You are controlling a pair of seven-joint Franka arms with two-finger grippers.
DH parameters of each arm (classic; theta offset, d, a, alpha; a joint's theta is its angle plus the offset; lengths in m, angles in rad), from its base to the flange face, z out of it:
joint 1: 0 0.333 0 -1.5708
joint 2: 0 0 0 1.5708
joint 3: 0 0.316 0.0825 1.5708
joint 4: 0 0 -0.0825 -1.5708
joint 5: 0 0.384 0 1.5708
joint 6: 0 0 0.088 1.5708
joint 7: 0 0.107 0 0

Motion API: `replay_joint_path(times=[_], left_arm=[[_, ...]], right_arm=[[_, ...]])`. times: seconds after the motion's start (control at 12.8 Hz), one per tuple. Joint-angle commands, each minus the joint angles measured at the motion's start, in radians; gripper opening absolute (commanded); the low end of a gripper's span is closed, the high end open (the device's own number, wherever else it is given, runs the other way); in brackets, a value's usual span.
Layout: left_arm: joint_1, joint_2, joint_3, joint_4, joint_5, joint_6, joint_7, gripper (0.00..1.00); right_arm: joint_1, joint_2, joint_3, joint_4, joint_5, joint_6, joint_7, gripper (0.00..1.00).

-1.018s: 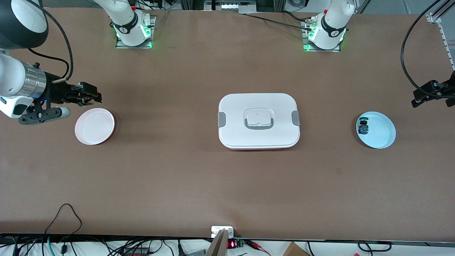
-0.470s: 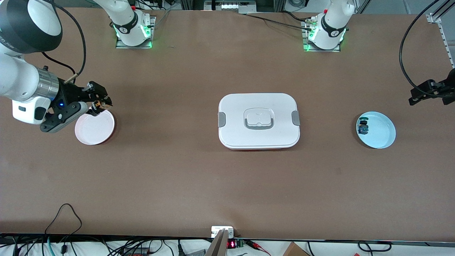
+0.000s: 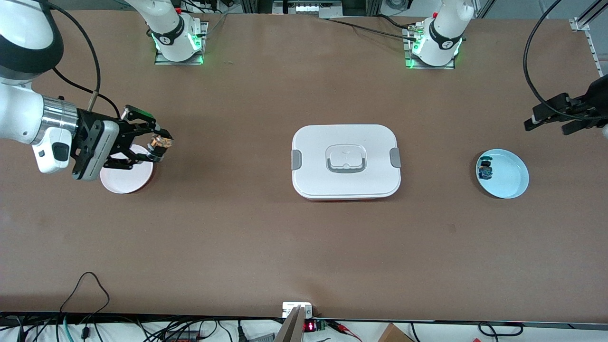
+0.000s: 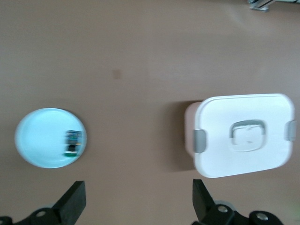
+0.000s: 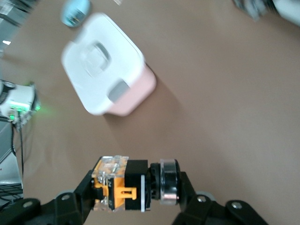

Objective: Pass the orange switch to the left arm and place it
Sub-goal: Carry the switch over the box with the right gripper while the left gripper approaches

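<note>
My right gripper (image 3: 159, 144) is shut on the orange switch (image 3: 161, 143) and holds it in the air over the edge of the pink plate (image 3: 124, 183), toward the box. In the right wrist view the orange switch (image 5: 133, 185) lies crosswise between the fingers (image 5: 79, 192). The white box (image 3: 346, 161) with grey clasps stands mid-table and shows in the right wrist view (image 5: 105, 82) and in the left wrist view (image 4: 243, 135). My left gripper (image 3: 546, 121) is open and empty in the air over the table by the light blue plate (image 3: 510, 183).
The light blue plate holds a small switch with a blue-green top (image 3: 485, 169), also seen in the left wrist view (image 4: 72, 142). Both arm bases stand along the table edge farthest from the front camera. Cables hang off the nearest edge.
My right gripper has swung over the pink plate toward the box with the orange switch in it. My left gripper has moved slightly toward the box.
</note>
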Motion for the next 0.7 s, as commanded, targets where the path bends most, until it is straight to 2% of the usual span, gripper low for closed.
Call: replay_joint_path(times=[0.0, 0.16, 0.31, 0.39, 0.63], left_arm=[[0.099, 0.078, 0.002, 0.021, -0.175, -0.028, 0.033, 1.0], [0.124, 0.122, 0.002, 0.022, -0.256, -0.067, 0.043, 1.0], [0.107, 0.183, -0.007, 0.028, -0.29, -0.081, 0.039, 1.0], [0.08, 0.235, -0.029, 0.033, -0.296, -0.094, 0.042, 1.0], [0.082, 0.253, -0.037, 0.03, -0.419, -0.12, 0.045, 1.0]], right_arm=[[0.003, 0.002, 0.004, -0.071, 0.189, 0.052, -0.272, 0.0], [0.02, 0.004, 0.006, -0.135, 0.353, 0.069, -0.415, 0.0], [0.049, 0.025, 0.006, -0.142, 0.475, 0.071, -0.471, 0.0], [0.066, 0.033, 0.006, -0.142, 0.522, 0.089, -0.473, 0.0], [0.107, 0.048, 0.006, -0.14, 0.61, 0.111, -0.476, 0.0]])
